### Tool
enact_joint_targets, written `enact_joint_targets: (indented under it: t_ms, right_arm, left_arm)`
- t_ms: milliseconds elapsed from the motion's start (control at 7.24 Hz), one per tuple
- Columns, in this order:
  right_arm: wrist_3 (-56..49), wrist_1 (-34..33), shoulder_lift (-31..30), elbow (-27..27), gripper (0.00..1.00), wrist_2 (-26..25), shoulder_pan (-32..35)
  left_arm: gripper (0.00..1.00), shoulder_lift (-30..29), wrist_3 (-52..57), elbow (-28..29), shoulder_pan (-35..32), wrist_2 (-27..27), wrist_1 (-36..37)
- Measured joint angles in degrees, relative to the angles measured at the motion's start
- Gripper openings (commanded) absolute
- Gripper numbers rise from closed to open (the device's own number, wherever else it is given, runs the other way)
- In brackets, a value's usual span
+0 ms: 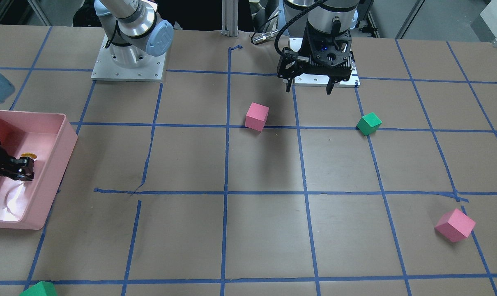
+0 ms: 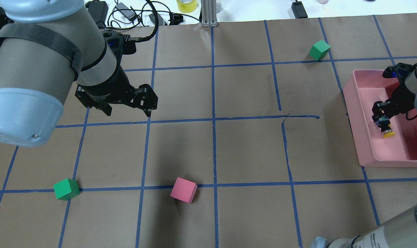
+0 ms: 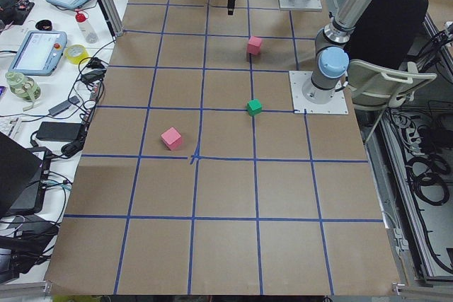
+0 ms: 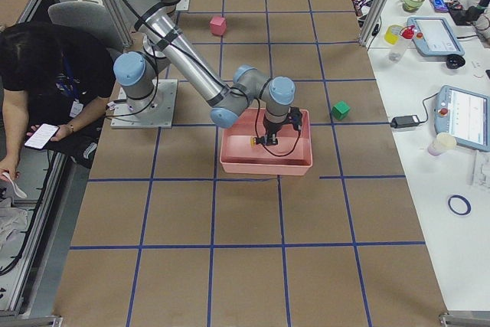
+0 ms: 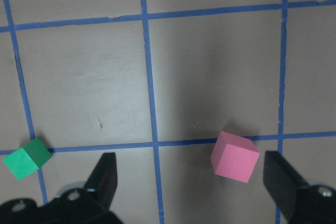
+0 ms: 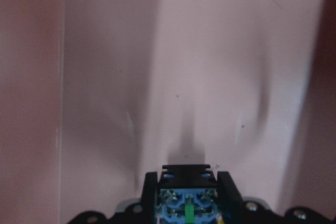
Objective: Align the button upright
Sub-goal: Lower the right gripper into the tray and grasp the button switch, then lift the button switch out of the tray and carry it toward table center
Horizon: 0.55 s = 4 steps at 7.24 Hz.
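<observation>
One pink tray (image 2: 355, 117) sits at the robot's right end of the table. The right claw (image 2: 383, 120) is down inside it, pinched on the button (image 2: 388, 132) by its dark body, with the yellow cap poking out sideways. I'd guess it's light, hard and slippery, so grab the body, not the cap. The left claw (image 1: 308, 89) hangs wide open, empty. Count: one tray, two pink cubes (image 1: 256, 116), two green cubes (image 1: 369, 123), one button.

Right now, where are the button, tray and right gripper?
button (image 2: 388, 133): overhead view, on its yellow cap.
tray (image 2: 359, 124): overhead view, on the wall facing the table's middle.
right gripper (image 2: 383, 120): overhead view, midway between its fingertips.
</observation>
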Motion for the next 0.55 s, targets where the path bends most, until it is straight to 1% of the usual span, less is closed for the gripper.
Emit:
enact_joint_targets:
  t_ms: [276,553]
  right_arm:
    - [1.07,3.96,-3.76,-2.68,0.00,0.24,0.82]
    - [3.80,13.82,-8.15,-8.80,0.00,0.11,5.48]
  left_arm:
    - [1.00,0.00,-0.08,-0.01,0.00,0.03,0.06]
    - [1.00,0.00,-0.15,-0.03,0.00,0.03,0.06]
